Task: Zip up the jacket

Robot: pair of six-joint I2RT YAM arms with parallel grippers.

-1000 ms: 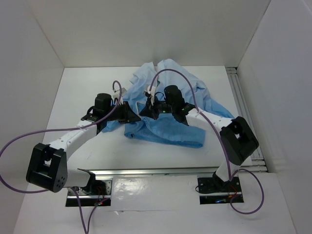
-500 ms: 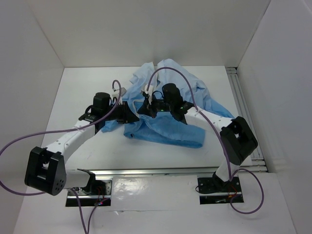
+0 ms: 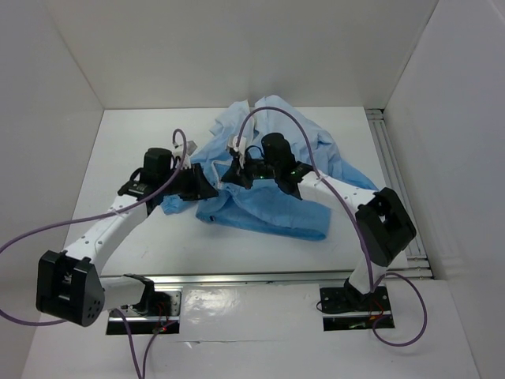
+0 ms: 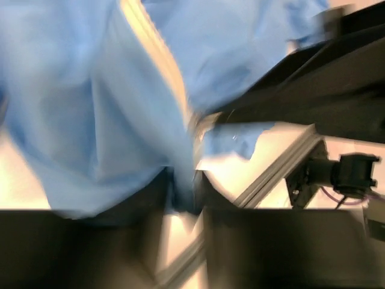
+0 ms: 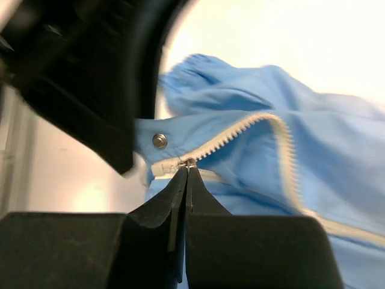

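**The right end effector pinches the foot of the zipper**

In the overhead view the left end effector [image 3: 203, 187] reaches in from the left of the frame to the near-left edge of the jacket [image 3: 272, 212], which lies bunched at the centre of the worktop [image 3: 118, 150]. Its wrist view is blurred, but the pale zipper strip [image 4: 157, 57] runs down into the narrow gap between its fingers [image 4: 147, 201]. The fingers are opening, so it looks to be releasing the fabric edge.

Just to the right, the right end effector [image 3: 239, 175] points left. Its wrist view shows the tips pressed together on the small metal zipper pull [image 5: 188, 161] at the low end of the zipper teeth [image 5: 240, 128], beside a snap button [image 5: 159, 141]. That pinch is placed to draw the pull along the teeth. Only one row of teeth shows beyond it, so I judge the zipping has barely begun.

The worktop is smooth and white, with plain white walls [image 3: 47, 63] to the left, back and right. Purple cables [image 3: 31, 237] loop off both arms, and an aluminium rail [image 3: 387, 158] runs along the right edge.
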